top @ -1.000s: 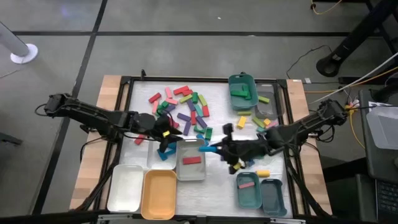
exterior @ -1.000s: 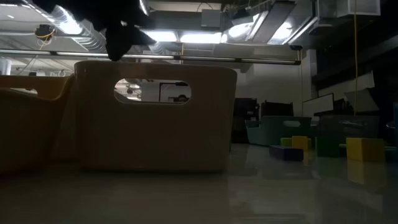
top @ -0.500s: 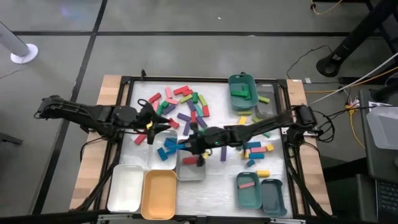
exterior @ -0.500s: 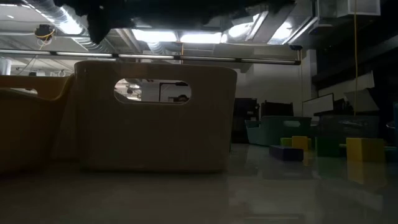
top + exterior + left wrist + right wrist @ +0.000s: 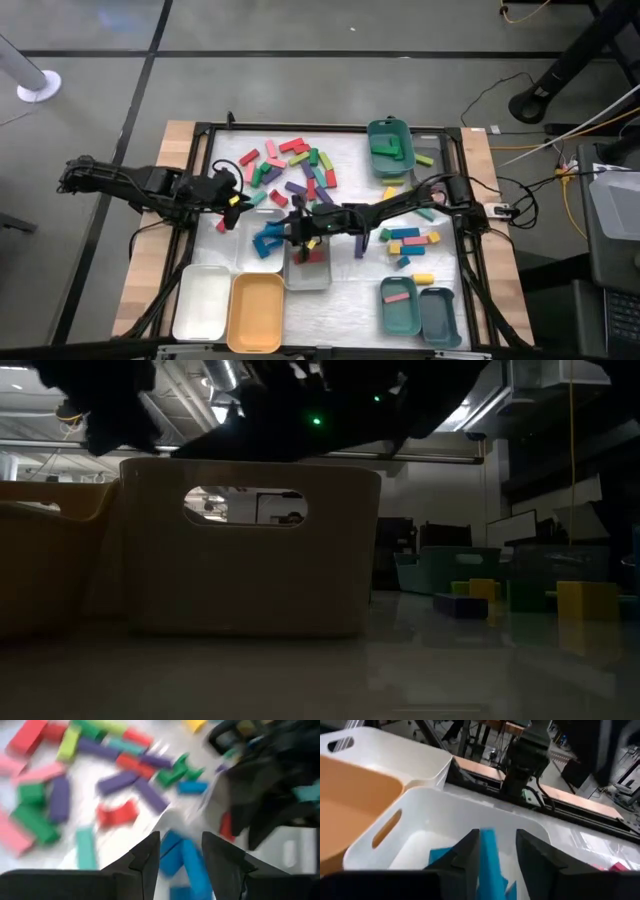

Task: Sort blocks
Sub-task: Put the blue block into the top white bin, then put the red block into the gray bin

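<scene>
The right gripper [image 5: 297, 232] has swung left over a white tray [image 5: 322, 276], fingers apart around a blue block [image 5: 489, 851]; left gripper [image 5: 240, 200] fingers spread, blurred.

R gripper [image 5: 300, 232] over white tray [image 5: 306, 272], blocks [image 5: 290, 165] scattered behind.

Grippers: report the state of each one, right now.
Left gripper: open, nothing in it.
Right gripper: open, with a blue block loose in its gap, above the white tray.
</scene>
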Robot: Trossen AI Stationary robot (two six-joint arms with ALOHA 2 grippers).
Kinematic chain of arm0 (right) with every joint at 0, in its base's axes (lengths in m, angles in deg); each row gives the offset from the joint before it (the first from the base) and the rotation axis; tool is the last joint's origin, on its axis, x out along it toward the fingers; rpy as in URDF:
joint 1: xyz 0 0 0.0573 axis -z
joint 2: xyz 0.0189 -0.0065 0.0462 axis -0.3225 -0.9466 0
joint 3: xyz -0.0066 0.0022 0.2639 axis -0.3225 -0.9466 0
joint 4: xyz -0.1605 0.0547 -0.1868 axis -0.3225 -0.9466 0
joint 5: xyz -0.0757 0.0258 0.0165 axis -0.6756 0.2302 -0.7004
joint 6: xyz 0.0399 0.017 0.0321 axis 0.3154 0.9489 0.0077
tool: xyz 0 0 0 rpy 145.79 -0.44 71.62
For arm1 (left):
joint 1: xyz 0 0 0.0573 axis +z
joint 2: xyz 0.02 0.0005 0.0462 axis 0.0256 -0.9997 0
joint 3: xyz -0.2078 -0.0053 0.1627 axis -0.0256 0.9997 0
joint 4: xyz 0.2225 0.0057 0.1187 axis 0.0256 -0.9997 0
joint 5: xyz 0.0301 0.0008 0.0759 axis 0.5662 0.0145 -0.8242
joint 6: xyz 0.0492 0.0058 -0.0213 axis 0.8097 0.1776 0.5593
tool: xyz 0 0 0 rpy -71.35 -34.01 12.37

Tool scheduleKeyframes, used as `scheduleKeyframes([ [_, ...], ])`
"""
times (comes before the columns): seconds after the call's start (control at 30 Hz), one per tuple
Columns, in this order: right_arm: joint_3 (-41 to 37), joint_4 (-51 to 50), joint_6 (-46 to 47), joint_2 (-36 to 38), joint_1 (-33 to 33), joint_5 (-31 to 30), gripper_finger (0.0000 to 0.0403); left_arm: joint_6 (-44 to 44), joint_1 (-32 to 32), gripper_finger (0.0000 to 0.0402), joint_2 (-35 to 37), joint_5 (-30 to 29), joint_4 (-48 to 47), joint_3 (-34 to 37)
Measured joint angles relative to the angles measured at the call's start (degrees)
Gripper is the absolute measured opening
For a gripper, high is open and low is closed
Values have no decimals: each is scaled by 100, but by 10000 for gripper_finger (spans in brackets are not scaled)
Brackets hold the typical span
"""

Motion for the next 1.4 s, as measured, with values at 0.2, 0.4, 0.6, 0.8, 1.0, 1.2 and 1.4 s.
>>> scheduleKeyframes([
  [0.2, 350, -327, 41, -60, -15, -173, 166, -783, -2, 134, 55, 451, -1003, 0],
  [0.4, 869, -2591, 43, 503, -15, -648, 170, -1465, -13, 134, -113, 1272, -1841, 0],
  [0.6, 1802, -5886, -1, 1051, 73, -1147, 170, -1738, -11, 134, -623, 1358, -2474, 2],
  [0.8, 2379, -8036, 154, 1639, 285, -1204, 170, -1720, -10, 134, -1315, 1244, -2516, 1],
  [1.0, 2286, -8722, 517, 2513, 714, -1207, 170, -1763, -7, 134, -2176, 1026, -2563, 2],
  [1.2, 1857, -8843, 636, 3238, 1097, -1205, 170, -1761, 2, 134, -2871, 852, -2491, 2],
  [1.4, 1215, -8852, 617, 3721, 1320, -1204, 170, -1760, 9, 134, -3333, 837, -2291, 2],
])
